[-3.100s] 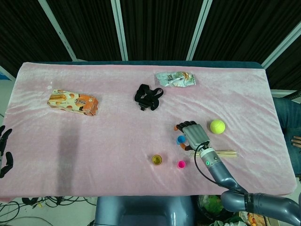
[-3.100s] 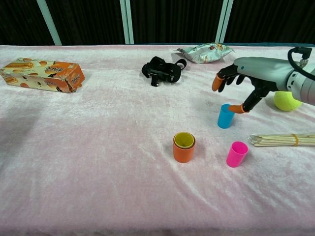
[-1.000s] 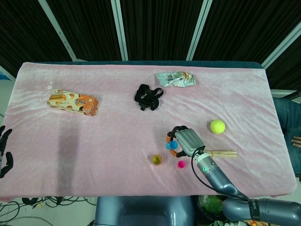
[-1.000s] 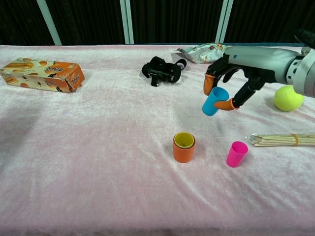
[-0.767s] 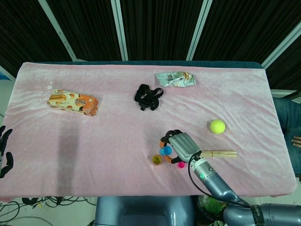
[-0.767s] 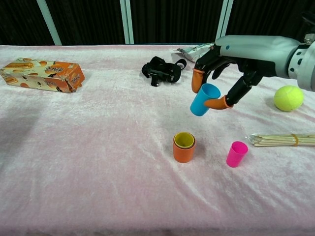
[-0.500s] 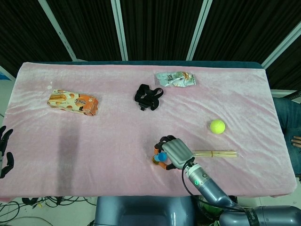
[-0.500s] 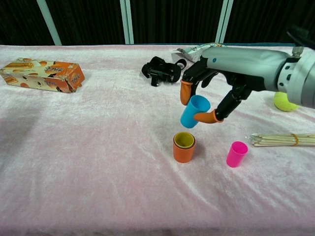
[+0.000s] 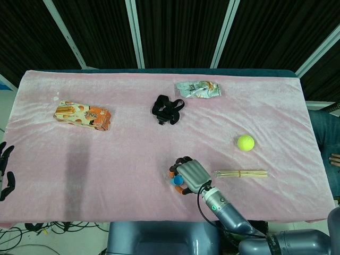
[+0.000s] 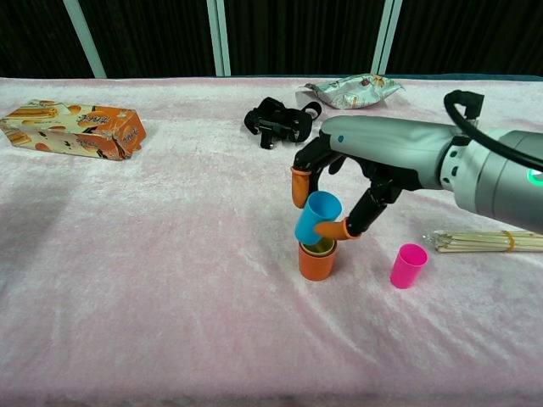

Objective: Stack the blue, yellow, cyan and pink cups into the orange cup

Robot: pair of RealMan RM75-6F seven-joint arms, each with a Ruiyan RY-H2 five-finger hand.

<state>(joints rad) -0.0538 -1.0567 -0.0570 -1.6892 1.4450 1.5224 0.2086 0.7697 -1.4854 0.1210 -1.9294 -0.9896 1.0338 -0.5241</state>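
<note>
Orange cup already nesting the yellow cup; right hand pinching the tilted cyan cup just above it, pink cup waiting aside, blue cup not showing

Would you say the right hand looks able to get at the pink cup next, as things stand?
Probably not at once: the right hand is holding the cyan cup over the orange cup. The pink cup stands close by, upright, with the bundle of sticks right beside it.
</note>
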